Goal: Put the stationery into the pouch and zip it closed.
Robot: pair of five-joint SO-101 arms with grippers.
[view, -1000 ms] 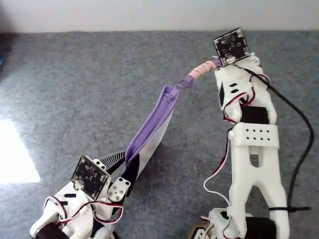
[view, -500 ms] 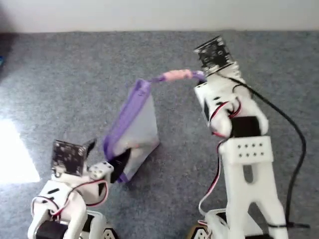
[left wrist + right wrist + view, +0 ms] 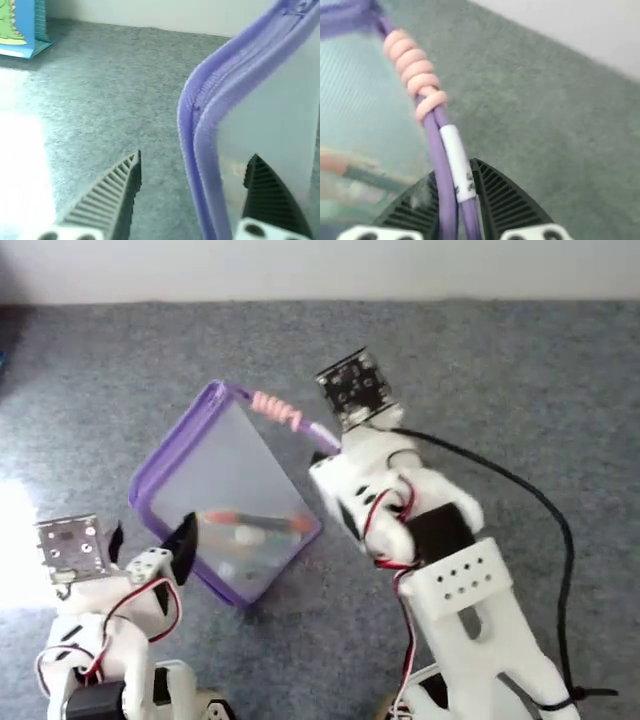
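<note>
Purple-edged and made of clear plastic, the flat rectangular pouch is held tilted over the grey carpeted desk between the two arms. The stationery, a few pens with orange and red parts, is visible through its wall near the end closest to the arms. The right gripper is pinched tight on the purple pull cord, just behind its coil of pink beads. In the high view the cord runs from this gripper to the pouch's far corner. The left gripper is spread wide, with the pouch's purple zipper band standing between its fingers and neither finger pressing it. Loading looks finished, and the step in hand seems to be the zipping. With the pull at a corner, the zip may be at the end of its run, though the frames do not show whether the teeth are fully joined. If any gap remains, the left gripper should close on the near edge to brace the pouch while the right draws the cord along the band. If not, the right need only let the cord go.
</note>
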